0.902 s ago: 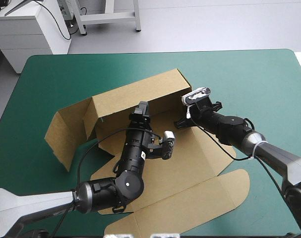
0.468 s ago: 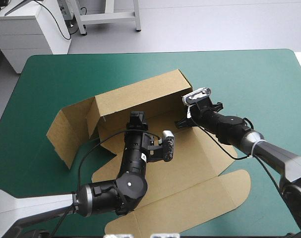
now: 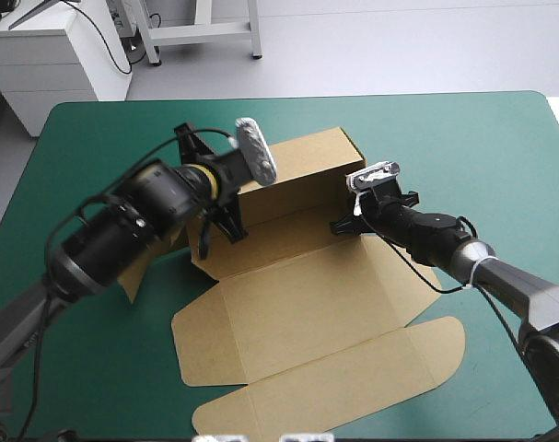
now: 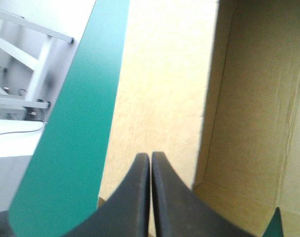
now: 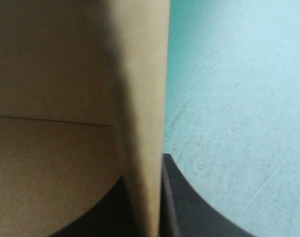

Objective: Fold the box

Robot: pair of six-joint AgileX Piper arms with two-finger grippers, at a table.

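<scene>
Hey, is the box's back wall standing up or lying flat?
Standing up. The box has its back wall upright, the right gripper shut on its end; the front flaps lie flat.

The left tool (image 4: 150, 155) has swung across the box (image 3: 297, 295) to its left end.

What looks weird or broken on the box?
Nothing looks broken. The box is just half folded: its back wall stands up and its front flaps lie flat on the table. The right tool pinches one end of that wall.
</scene>
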